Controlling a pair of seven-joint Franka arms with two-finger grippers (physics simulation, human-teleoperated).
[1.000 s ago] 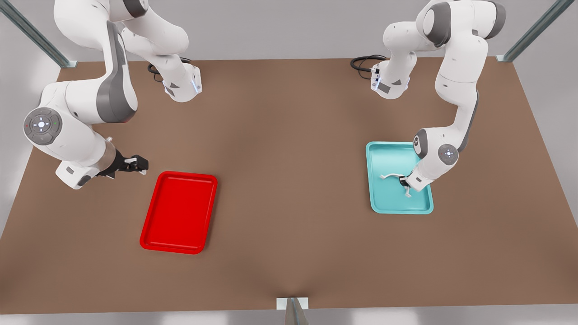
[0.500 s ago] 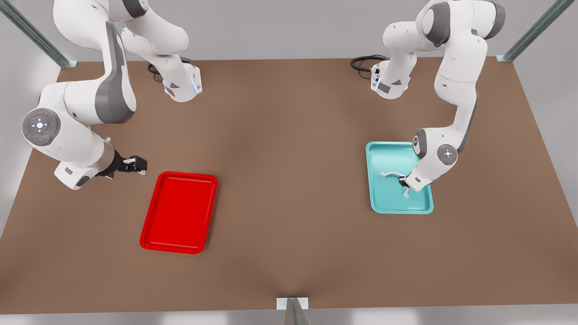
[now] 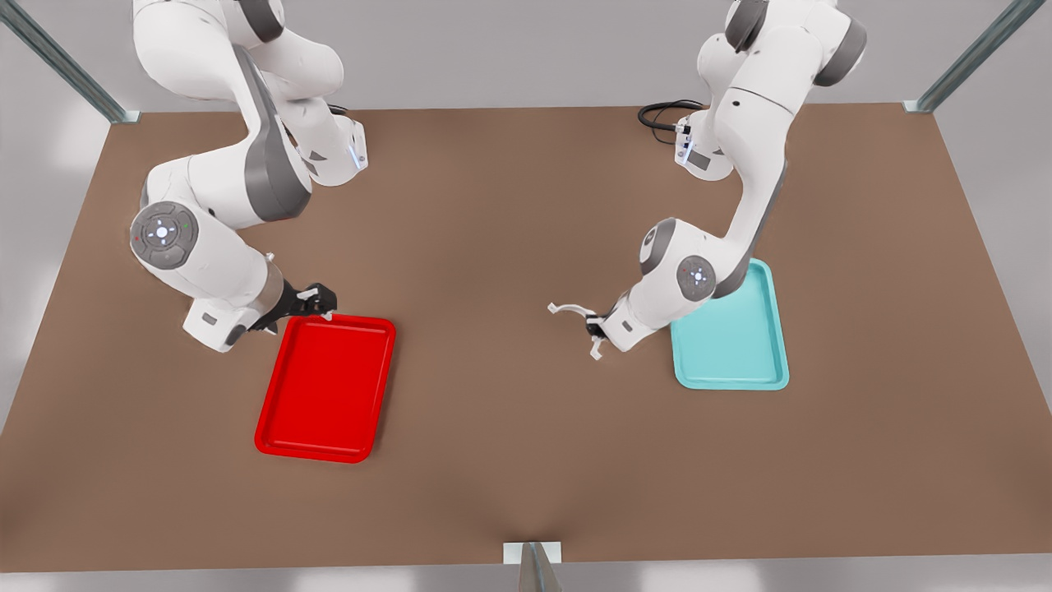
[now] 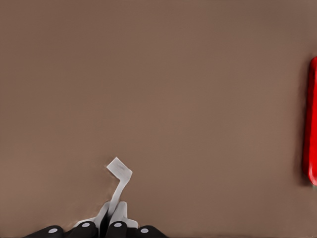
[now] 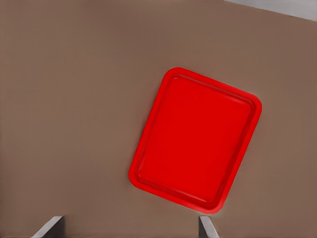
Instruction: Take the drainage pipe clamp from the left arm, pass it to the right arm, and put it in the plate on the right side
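The drainage pipe clamp [image 3: 566, 309], a thin white curved strap, hangs over bare table just off the teal tray's side, toward the front view's left. My left gripper [image 3: 593, 326] is shut on it. In the left wrist view one flat tab of the clamp [image 4: 119, 173] sticks out past the left gripper [image 4: 111, 224]. The plate [image 3: 325, 386], a glossy red tray, lies at the front view's left and is empty. My right gripper [image 3: 322, 303] hovers at its far left corner, open. In the right wrist view the plate [image 5: 198, 139] lies beyond the right gripper [image 5: 130, 229].
A teal tray [image 3: 731, 345] lies empty at the front view's right, partly under the left arm's wrist. Black cables [image 3: 660, 115] coil by that arm's base at the table's back. The plate's red edge [image 4: 311, 124] shows in the left wrist view.
The left arm has carried the clamp out of the teal tray toward the front view's left, over bare table. The right arm has moved toward the front view's right, up to the plate's corner.
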